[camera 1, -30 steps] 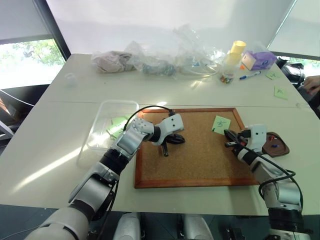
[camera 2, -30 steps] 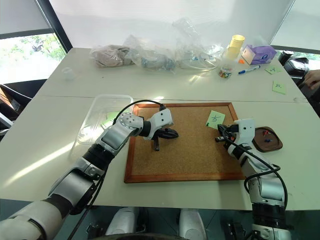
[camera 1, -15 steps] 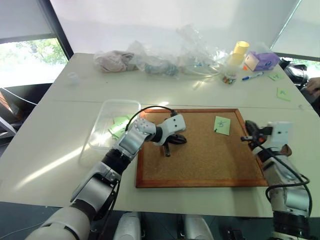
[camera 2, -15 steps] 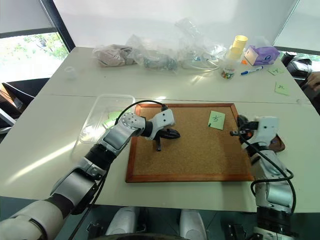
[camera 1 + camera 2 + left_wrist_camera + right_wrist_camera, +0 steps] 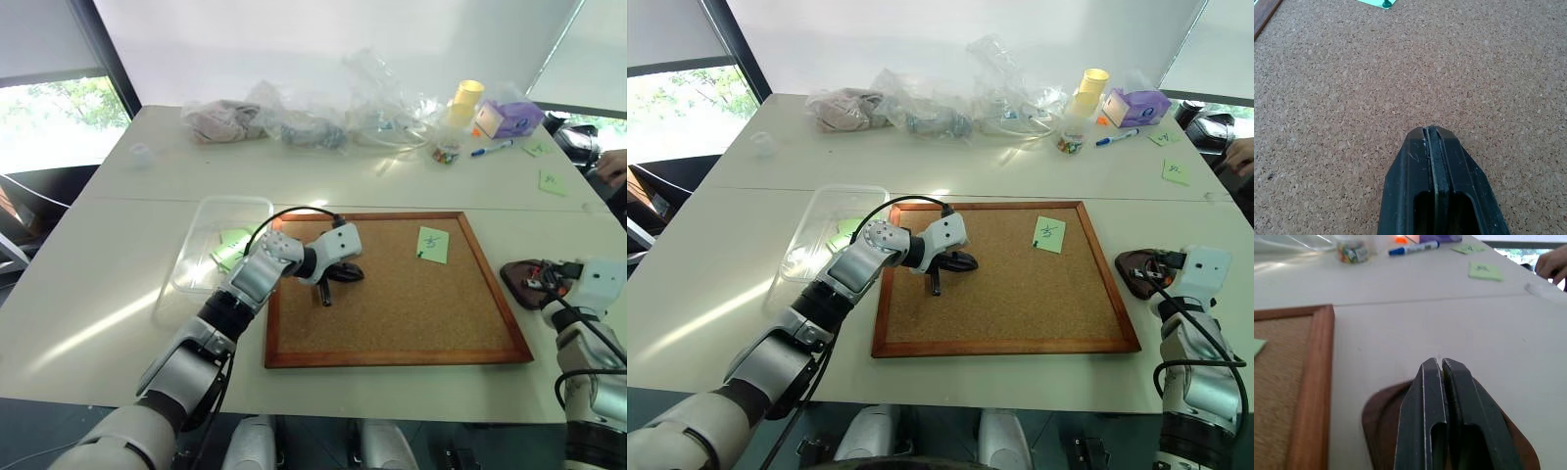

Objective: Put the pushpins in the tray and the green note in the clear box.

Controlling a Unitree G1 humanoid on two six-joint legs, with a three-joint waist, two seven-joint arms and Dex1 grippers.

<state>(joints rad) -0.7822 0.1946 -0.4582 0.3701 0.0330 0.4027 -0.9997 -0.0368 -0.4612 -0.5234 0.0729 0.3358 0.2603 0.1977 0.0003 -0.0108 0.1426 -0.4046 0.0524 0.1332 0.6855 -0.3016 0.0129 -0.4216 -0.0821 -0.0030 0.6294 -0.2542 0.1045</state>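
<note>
Nearest me, my left gripper [image 5: 328, 284] rests on the corkboard [image 5: 411, 323] around its nine o'clock side, fingers pressed together on nothing — the left wrist view shows only bare cork under the tips. My right gripper [image 5: 1151, 266] is at three o'clock, over the dark brown tray [image 5: 1138, 271] just off the board's right frame; its fingers are closed too, and I can't tell whether a pin sits between them. One green note [image 5: 432, 244] is on the board near one o'clock. The clear box [image 5: 217, 247] lies on the pale table [image 5: 98, 294] at ten o'clock, with green paper inside. Farther out — plastic bags [image 5: 323, 117], a yellow cup [image 5: 464, 99], a marker pen [image 5: 490, 149], then bright windows [image 5: 59, 113].
</note>
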